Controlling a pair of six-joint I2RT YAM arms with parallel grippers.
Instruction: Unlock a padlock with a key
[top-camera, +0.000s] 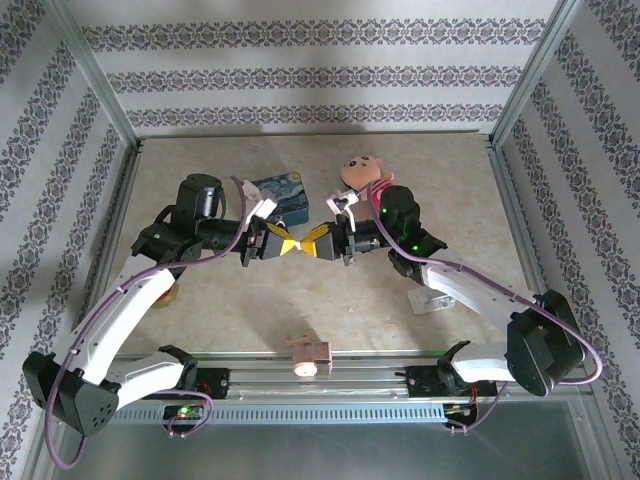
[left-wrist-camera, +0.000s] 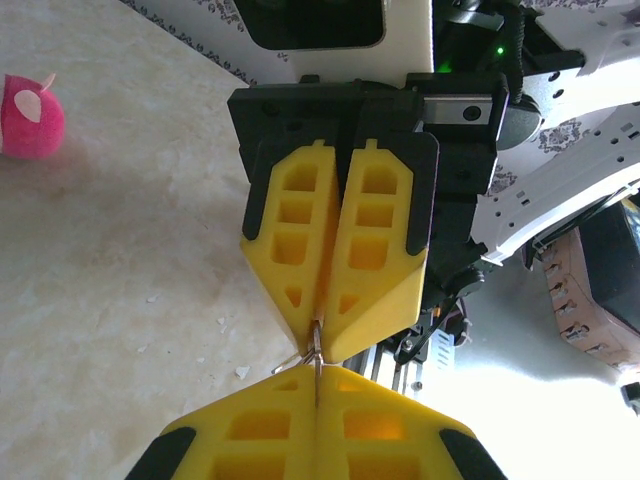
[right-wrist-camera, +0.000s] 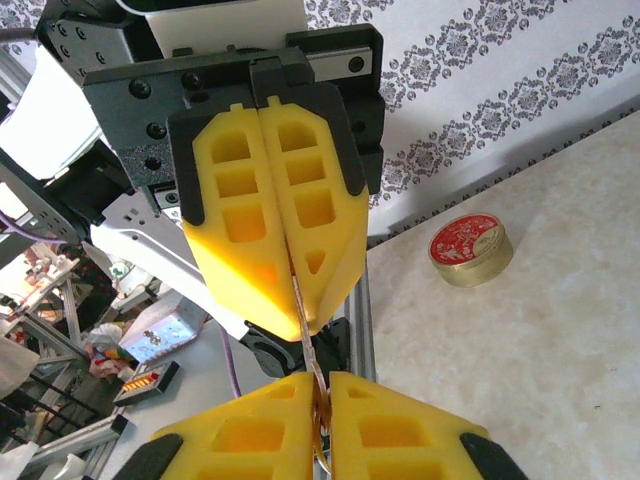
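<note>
Left gripper (top-camera: 290, 243): clamped shut on thin silvery metal piece (right-wrist-camera: 303, 315), near blue painted tin (top-camera: 278, 200)
Right gripper (top-camera: 312, 243): shut on same piece

The beige marbled table (top-camera: 250, 300) carries a blue starry-night tin box (top-camera: 278, 198) toward the back, and to the right of the tin lies a small doll (top-camera: 360, 175) with a pale head and pink body. A round gold tin with a red lid (right-wrist-camera: 470, 250) sits near the table's left edge. A small pink object (top-camera: 308, 355) rests by the near edge.
</note>
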